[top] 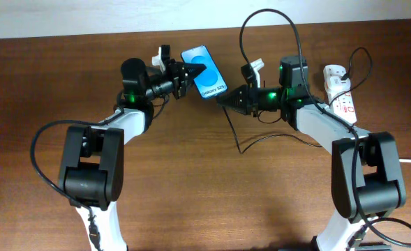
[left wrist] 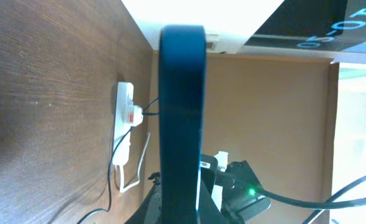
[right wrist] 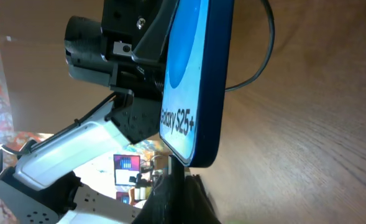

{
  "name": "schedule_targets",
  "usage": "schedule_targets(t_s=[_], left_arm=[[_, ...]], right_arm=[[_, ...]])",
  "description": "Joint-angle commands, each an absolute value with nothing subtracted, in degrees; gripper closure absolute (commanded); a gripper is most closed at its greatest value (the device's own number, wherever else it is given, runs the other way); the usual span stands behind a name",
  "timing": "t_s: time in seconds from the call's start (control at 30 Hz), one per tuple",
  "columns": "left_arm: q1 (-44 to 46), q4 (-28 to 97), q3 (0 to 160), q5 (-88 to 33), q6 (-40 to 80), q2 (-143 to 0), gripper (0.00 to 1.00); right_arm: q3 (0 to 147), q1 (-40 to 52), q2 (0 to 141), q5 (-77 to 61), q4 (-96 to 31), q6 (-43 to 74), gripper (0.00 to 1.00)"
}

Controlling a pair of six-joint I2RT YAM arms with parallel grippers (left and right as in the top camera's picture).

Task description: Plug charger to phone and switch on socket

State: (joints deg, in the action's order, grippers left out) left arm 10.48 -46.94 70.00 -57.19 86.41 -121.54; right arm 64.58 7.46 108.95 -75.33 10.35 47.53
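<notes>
The phone [top: 206, 70], its blue screen lit, is held above the table near the back edge by my left gripper [top: 191, 70], which is shut on it. In the left wrist view the phone [left wrist: 181, 106] is edge-on between the jaws. My right gripper [top: 223, 100] is shut on the tip of the charger [top: 232, 127], a thin black cable. In the right wrist view the jaws [right wrist: 178, 186] sit just under the phone's lower edge [right wrist: 198, 87]; whether the tip touches it is hidden. The socket [top: 340, 90], a white power strip, lies at the far right.
The charger cable trails over the wood [top: 261, 141] below the right arm. The socket also shows in the left wrist view [left wrist: 127, 106] with its white cord. A black cable [top: 268, 12] loops above the right arm. The table's back edge [top: 86, 38] is close behind the phone.
</notes>
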Motion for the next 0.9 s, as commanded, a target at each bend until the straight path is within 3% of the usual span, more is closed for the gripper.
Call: schedule_targets(t_s=[0.0, 0.6, 0.87], left_arm=[[10.70, -47.07, 70.57, -72.18, 86.96, -121.19, 1.00], [10.70, -47.05, 70.54, -76.53, 84.95, -121.19, 1.00], [10.70, -46.46, 70.54, -76.31, 84.73, -121.19, 1.00]], right_arm=[[65.14, 6.68, 109.10, -70.22, 11.38, 45.89, 0.96], [65.32, 6.68, 109.10, -66.92, 11.94, 49.10, 0.96], [65.32, 6.68, 109.10, -69.80, 19.84, 54.52, 0.96]])
